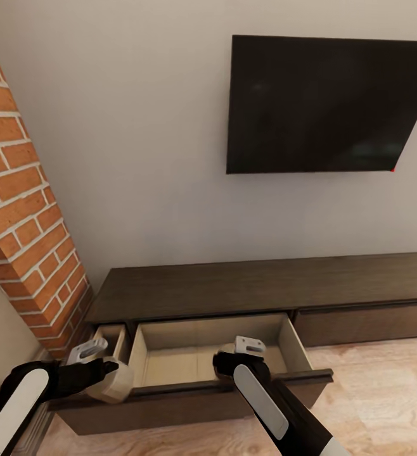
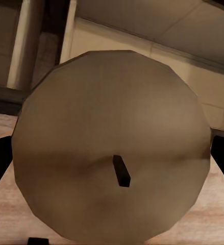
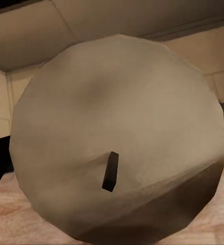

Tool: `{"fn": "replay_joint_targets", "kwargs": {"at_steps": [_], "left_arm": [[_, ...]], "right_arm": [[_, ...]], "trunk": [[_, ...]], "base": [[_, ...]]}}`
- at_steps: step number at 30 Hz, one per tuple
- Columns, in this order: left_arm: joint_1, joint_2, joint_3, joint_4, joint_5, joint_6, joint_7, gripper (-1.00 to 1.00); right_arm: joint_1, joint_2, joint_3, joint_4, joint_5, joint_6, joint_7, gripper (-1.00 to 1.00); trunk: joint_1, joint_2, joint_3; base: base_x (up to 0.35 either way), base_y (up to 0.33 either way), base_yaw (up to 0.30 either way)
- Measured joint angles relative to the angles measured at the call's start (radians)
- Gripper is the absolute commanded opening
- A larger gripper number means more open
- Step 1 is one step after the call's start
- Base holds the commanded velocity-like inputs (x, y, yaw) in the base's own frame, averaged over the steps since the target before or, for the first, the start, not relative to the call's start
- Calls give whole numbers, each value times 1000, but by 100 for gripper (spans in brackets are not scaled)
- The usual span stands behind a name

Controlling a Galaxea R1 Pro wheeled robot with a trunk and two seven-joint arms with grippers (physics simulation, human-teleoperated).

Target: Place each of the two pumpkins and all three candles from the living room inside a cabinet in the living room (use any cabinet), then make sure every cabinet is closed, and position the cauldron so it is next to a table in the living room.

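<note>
Both grippers [image 1: 110, 380] [image 1: 230, 361] grip round beige candles [image 2: 112, 148] [image 3: 117, 148] over the open cabinet [image 1: 170, 354].

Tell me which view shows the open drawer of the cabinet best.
The head view: the open drawer shows whole, pulled out of the cabinet, its pale inside visible. In both wrist views, a held candle blocks most; pale drawer panels appear behind.

You face a long, low dark-brown wooden cabinet [image 1: 265, 288] standing on the pale wood-plank floor [image 1: 386, 386] against the far wall. Its flat top lies bare. Its wide pull-out drawer with pale beige insides [image 1: 170, 354] stands open towards you, and a narrower drawer [image 1: 110, 334] stands open just left of it.
</note>
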State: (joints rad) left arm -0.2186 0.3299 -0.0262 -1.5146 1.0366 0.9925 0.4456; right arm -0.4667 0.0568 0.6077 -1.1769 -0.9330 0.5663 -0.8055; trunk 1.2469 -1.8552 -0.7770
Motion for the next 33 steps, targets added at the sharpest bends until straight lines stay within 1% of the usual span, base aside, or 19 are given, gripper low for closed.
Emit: {"fn": "replay_joint_targets", "kwargs": {"at_steps": [10,14,20,23,28,30,33], "left_arm": [[0,1,0,1,-1,0,1,-100],[0,0,-3,2,-1,0,1,-100],[0,-5,-6,2,0,-1,1,-100],[0,-10,-15,3,3,-2,3,-100],[0,-11,-26,3,0,-1,3,-100],[0,-12,-28,3,0,-2,3,-100],[0,-15,-30,3,1,-2,3,-100]], "right_arm": [[0,0,0,0,0,0,4,-100],[0,0,0,0,0,0,4,-100],[0,0,1,0,1,-1,4,-100],[0,0,1,0,1,0,5,-100],[0,3,4,5,-2,-1,9,-100],[0,16,19,13,-9,-5,11,-100],[0,62,40,24,-13,-7,12,-100]], "trunk": [[0,0,0],[0,0,0],[0,0,0],[0,0,0],[0,0,0],[0,0,0],[0,0,0]], "base": [[266,-4,28],[206,-168,50],[34,-103,5],[4,-201,1],[1,-53,0],[0,-9,0],[0,-3,0]]}}
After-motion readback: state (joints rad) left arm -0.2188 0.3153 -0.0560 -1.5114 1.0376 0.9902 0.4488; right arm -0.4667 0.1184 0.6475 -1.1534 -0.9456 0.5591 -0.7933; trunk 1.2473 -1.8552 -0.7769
